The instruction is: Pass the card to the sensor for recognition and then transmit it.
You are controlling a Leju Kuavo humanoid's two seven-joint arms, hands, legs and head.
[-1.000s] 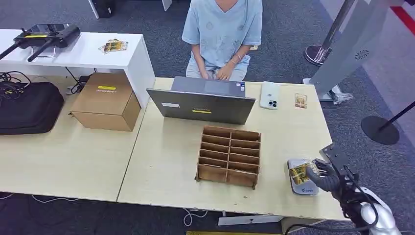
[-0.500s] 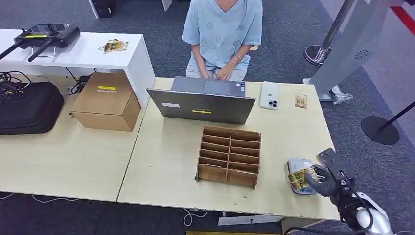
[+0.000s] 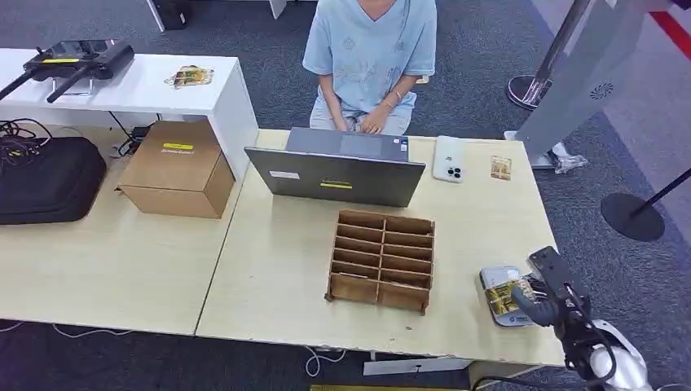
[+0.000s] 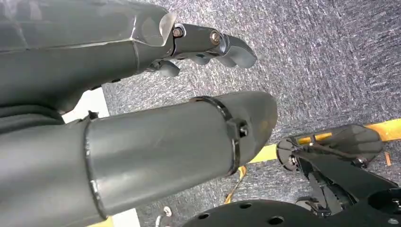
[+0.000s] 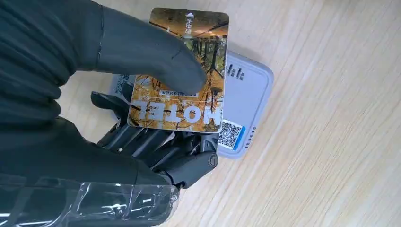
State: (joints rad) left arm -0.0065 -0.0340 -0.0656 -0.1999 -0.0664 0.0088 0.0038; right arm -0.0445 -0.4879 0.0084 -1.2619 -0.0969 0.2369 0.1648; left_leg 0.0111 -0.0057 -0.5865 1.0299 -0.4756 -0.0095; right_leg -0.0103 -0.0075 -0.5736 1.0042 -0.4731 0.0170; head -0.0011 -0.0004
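Note:
My right hand (image 3: 538,300) pinches a hotel card (image 3: 506,296) with an autumn-tree picture, thumb on top and fingers beneath. In the right wrist view the card (image 5: 182,71) lies flat just over the grey card sensor (image 5: 246,101), covering most of it; whether the two touch I cannot tell. The sensor (image 3: 491,278) sits near the table's front right corner. My left hand (image 4: 208,45) hangs over grey carpet with nothing in it; its fingers are too little seen to tell how they lie.
A wooden slotted organizer (image 3: 381,259) stands mid-table, left of the sensor. A laptop (image 3: 338,169), a white phone (image 3: 449,158) and a second card (image 3: 500,168) lie at the far side, where a person (image 3: 371,57) sits. The table's right edge (image 3: 552,244) is close to my hand.
My right hand drew back slightly toward the front right corner, then lowered the card flatter over the sensor. The sensor also shifted slightly; nothing else moved.

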